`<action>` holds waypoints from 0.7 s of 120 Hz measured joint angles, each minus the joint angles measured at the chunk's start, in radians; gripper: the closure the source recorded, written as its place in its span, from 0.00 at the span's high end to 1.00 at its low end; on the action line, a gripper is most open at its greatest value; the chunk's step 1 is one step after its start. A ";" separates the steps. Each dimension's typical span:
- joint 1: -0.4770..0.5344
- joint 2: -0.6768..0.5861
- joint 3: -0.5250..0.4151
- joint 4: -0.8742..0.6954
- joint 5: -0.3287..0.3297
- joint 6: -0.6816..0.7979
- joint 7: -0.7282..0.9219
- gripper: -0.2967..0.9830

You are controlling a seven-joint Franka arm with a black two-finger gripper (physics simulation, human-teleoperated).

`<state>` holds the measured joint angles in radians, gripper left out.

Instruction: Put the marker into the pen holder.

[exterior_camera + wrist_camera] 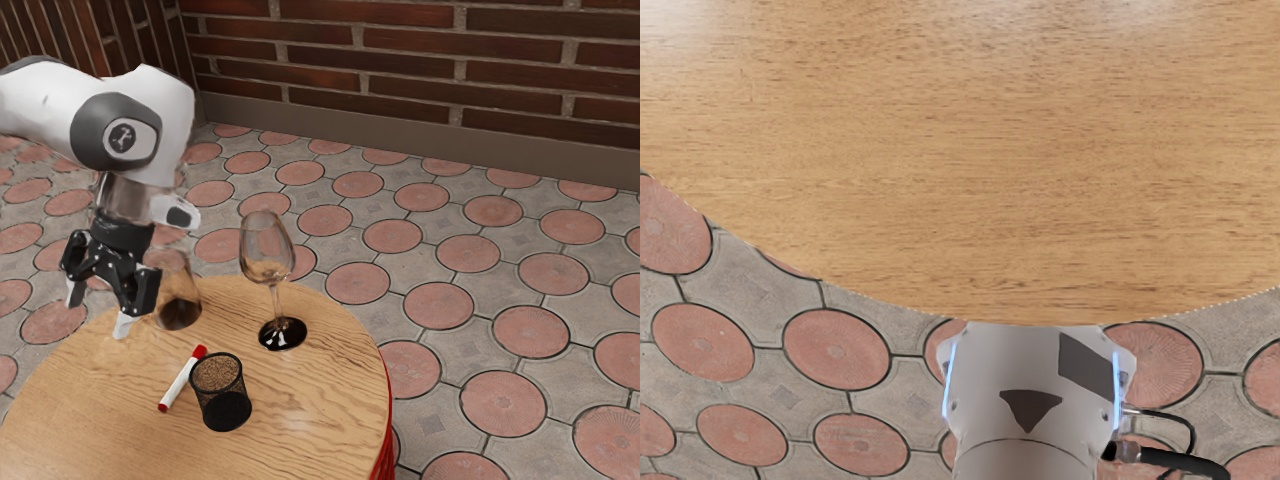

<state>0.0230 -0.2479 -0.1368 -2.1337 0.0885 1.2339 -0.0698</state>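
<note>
Worktop (90, 425): nearest the camera, its round top reaching outward beneath and beyond the pincer.
Pincer (98, 308): open, fingers spread, nothing between them.
Clear vessel (178, 308): beside the pincer, dark at the bottom; a sideways swing of the hand could knock it.
Marker (183, 378): lying flat, out from the pincer toward the pen holder (221, 392). It may roll if one finger meets it first, and a grip far from its middle could let it swing.
Pen holder: upright, just past the marker from the pincer; whether they touch I can't tell. Coming down wide could catch its rim and tip it; a marker left slanting would likely land across the mouth.
Wine glass (275, 275): standing farther out, past the vessel; its thin stem makes it easy to topple if the arm drifts that way.
Exterior view: gives marker, holder and glassware.
Wrist view: gives wood grain, the worktop's curved rim, floor tiles (835, 348) and the arm's base (1030, 400) with its lit strips.
</note>
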 joint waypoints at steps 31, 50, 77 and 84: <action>0.030 0.315 0.099 0.147 0.010 0.500 0.043 0.69; 0.007 0.362 0.110 0.006 0.017 0.759 0.062 0.55; 0.005 0.381 0.174 -0.143 0.014 0.990 0.070 0.47; 0.002 0.394 0.175 -0.149 0.013 1.032 0.068 0.45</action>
<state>0.0251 0.1460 0.0383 -2.2829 0.1017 2.2659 -0.0019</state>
